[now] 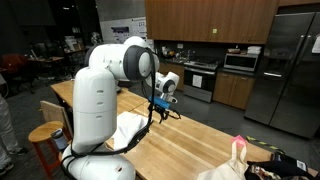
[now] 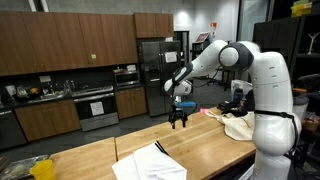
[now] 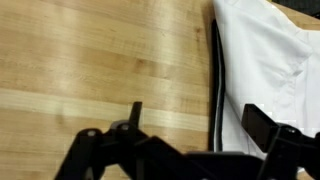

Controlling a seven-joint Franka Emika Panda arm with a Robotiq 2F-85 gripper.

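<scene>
Dim kitchen bkgd, bright overhead glare on wood countertop (image 3: pixel 90 60), wrist view blurry.

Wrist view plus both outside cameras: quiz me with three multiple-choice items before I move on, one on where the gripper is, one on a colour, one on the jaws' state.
1. Where is the gripper?
A. Inside a drawer
B. Above the wooden table
C. Down at the floor

2. What colour is the cloth beside the gripper in the wrist view?
A. White
B. Red
C. Green

3. How do the jaws stand?
A. Shut on the cloth
B. Shut on a cup
C. Open, holding nothing

Answers:
1 B: both exterior views show it over the wood.
2 A: the wrist view shows plain white fabric.
3 C: the jaws stand wide apart, with only wood and the cloth's edge showing between them.
</scene>
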